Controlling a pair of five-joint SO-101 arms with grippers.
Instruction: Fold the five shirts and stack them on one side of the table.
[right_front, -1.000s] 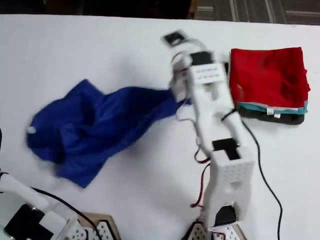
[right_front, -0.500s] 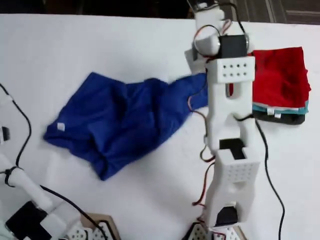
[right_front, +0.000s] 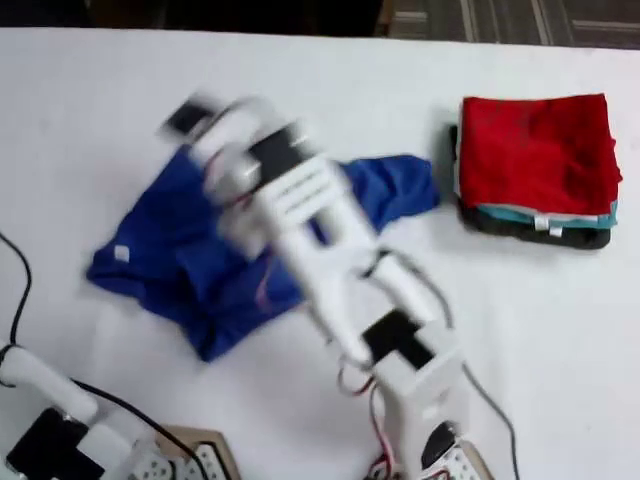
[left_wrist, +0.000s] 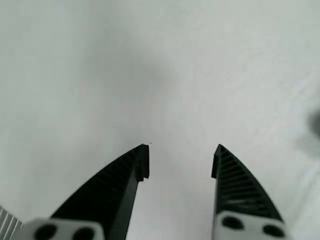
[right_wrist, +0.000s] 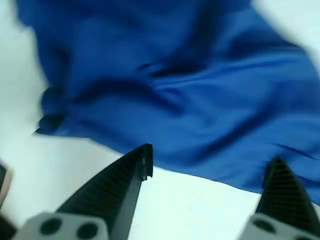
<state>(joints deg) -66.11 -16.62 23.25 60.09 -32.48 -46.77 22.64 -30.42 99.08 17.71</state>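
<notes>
In the high view, my right arm (right_front: 300, 200) has swung a long way. A second ago it was over by the pile of folded shirts (right_front: 535, 150), holding one end of the blue shirt (right_front: 165, 255) and pulling it that way. Half a second ago it was stretched far out across the table (right_front: 100, 90), with the shirt dragged along. Now it has let go and come back to the other side, and it hangs over the middle of the shirt.

The blue shirt lies in a crumpled heap in the middle of the table. One end points at the pile but does not touch it. The pile sits on the right side, with red on top, then a teal one and a dark one under it. My left arm (right_front: 45, 390) is tucked low in the near corner, well apart from the shirt.

In the left wrist view, the left gripper (left_wrist: 181, 147) is partly open with nothing in it. Under it there is bare white table.

In the right wrist view, the right gripper (right_wrist: 211, 156) is spread wide and holds nothing. The blue shirt (right_wrist: 165, 90) is just below it, all wrinkly, with its edge on the white table between the two black fingers (right_wrist: 117, 187).

I think the pull moved the shirt closer to the pile but did not flatten it. It is not folded yet. I will likely have to grab a new spot and spread it out first.
</notes>
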